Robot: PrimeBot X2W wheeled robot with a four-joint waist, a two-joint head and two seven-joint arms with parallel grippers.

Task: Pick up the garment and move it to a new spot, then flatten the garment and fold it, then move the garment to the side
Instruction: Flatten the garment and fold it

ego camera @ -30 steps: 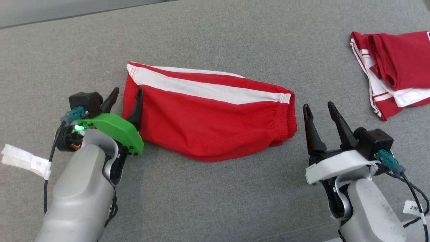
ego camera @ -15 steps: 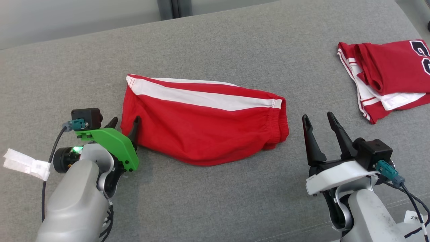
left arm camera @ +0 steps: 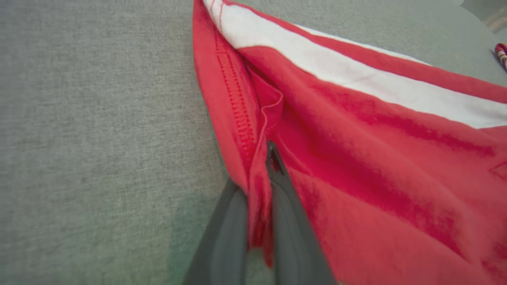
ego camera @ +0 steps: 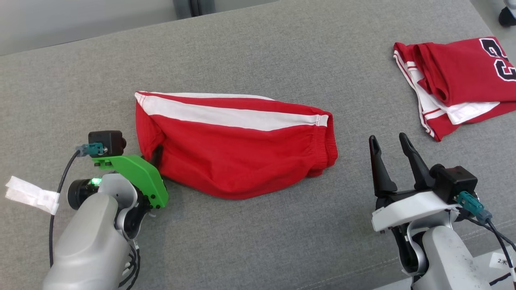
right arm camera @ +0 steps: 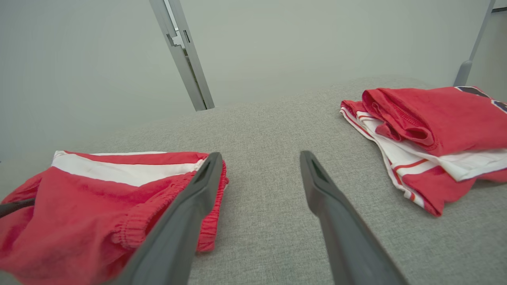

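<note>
The garment (ego camera: 238, 153) is a pair of red shorts with a white side stripe, folded and lying across the middle of the grey surface. My left gripper (ego camera: 152, 156) is shut on the hem at its left end. In the left wrist view the two fingers (left arm camera: 231, 233) pinch a fold of red cloth (left arm camera: 356, 158) between them. My right gripper (ego camera: 389, 145) stands open a little to the right of the waistband end, touching nothing. In the right wrist view its fingers (right arm camera: 340, 229) spread apart over bare fabric, with the garment (right arm camera: 99, 202) at the lower left.
A second folded red and white garment (ego camera: 455, 80) with a dark number lies at the far right of the grey cushion (ego camera: 258, 241); it also sits at the right of the right wrist view (right arm camera: 431, 130). A pale wall and a metal post (right arm camera: 182, 55) stand behind.
My left gripper has closed on the garment's left hem, which now bunches at the fingers. The head camera has shifted, so the whole picture has slid. The right gripper stays open.
</note>
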